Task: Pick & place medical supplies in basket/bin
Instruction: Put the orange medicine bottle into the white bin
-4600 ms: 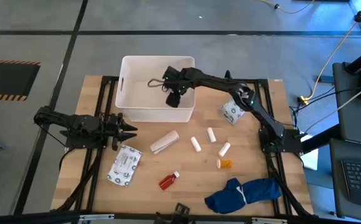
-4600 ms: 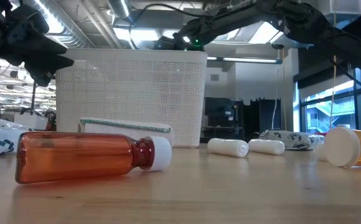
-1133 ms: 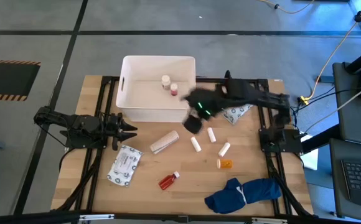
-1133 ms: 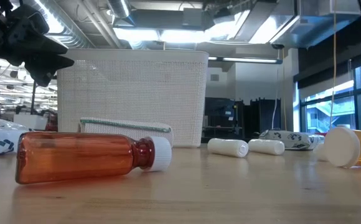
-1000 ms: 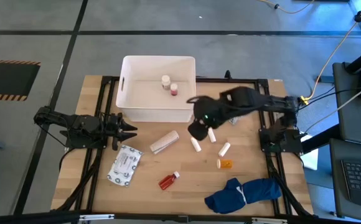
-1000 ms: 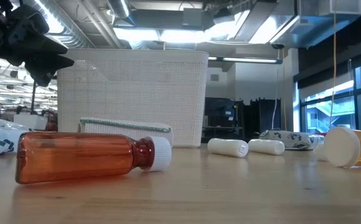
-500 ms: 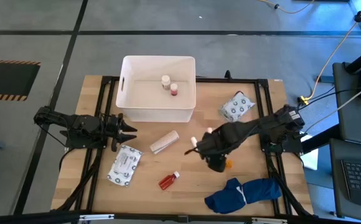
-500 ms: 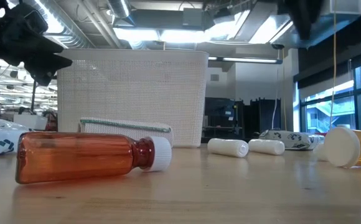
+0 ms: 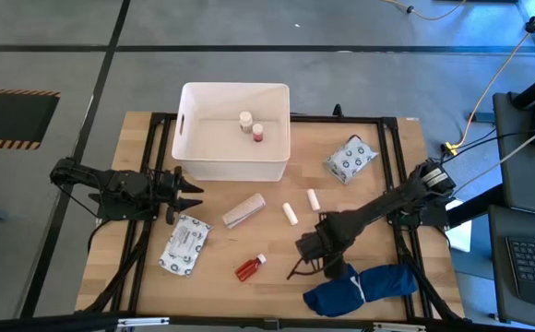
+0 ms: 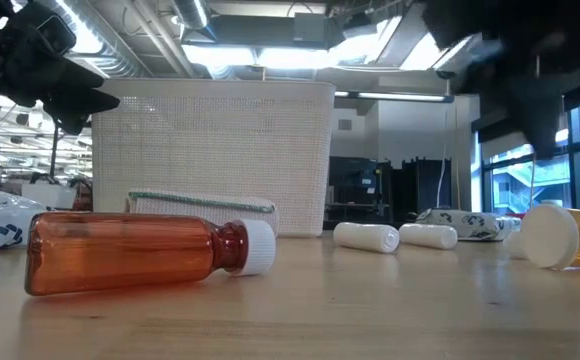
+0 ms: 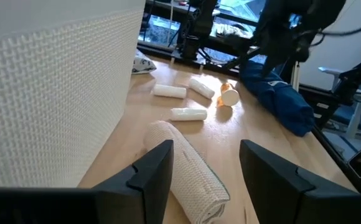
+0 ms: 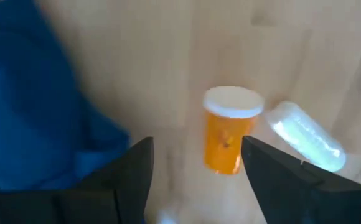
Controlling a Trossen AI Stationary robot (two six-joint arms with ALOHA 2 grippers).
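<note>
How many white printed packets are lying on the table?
2. The left packet lies near the table's front left, beside the red bottle. The right packet lies right of the white tub. A third could hide under the blue cloth.

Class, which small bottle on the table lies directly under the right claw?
The small orange plastic bottle with a white cap, between the open right claw fingers; the red bottle lies apart.

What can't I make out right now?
- Orange bottle: the right arm covers it in the high view; the low view and both wrist views show it.
- Right gripper: a dark blur in the low view.
- Two small items in the bin: too small to identify from above.
</note>
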